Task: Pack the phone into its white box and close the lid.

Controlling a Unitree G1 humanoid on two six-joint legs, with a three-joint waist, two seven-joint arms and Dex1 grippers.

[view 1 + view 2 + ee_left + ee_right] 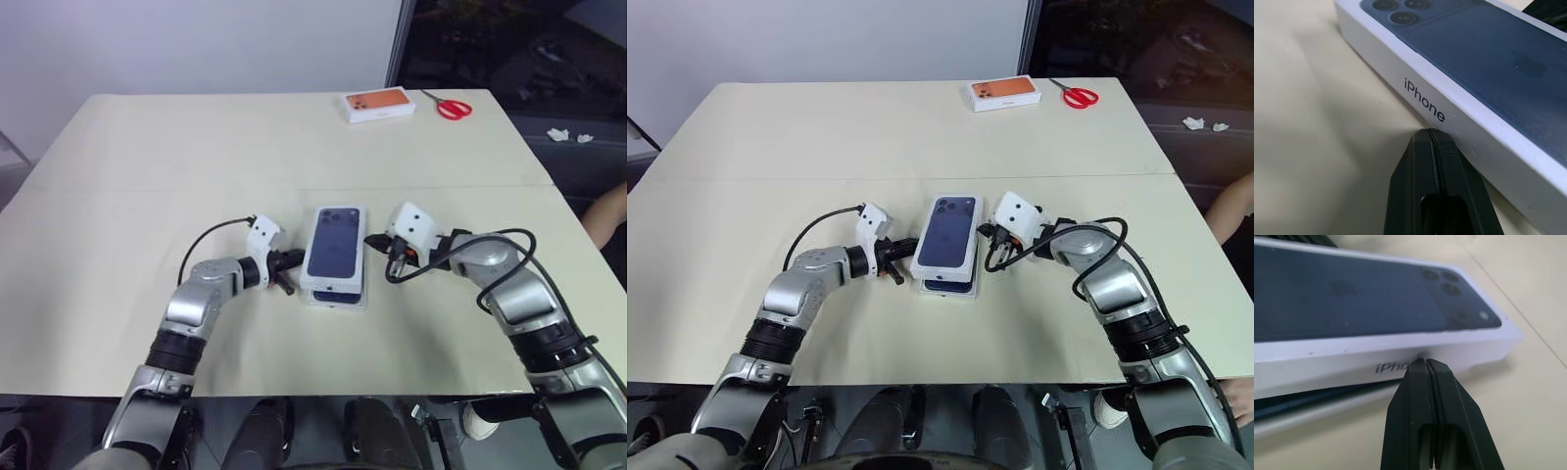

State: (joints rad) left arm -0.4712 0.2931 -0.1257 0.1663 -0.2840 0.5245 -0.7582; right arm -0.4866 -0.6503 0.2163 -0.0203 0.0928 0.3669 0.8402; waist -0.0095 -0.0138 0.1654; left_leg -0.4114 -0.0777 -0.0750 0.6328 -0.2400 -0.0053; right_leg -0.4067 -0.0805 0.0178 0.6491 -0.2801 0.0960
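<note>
Far behind the lid (335,245), orange-pictured box (377,104) and scissors (452,106).

The lid (335,244) is white cardboard with smooth matt walls; its printed dark blue face has a slight satin sheen. The white box (1298,423) under it shows a thin matt white card rim. The bench (147,196) is covered in matt cream sheet, smooth, with a seam across it. The fingers (1437,191) are matt black plastic. At 12 o'clock from the lid, a second box (377,104) is white card with an orange print; beside it, the scissors (451,106) have glossy red plastic handles.
</note>
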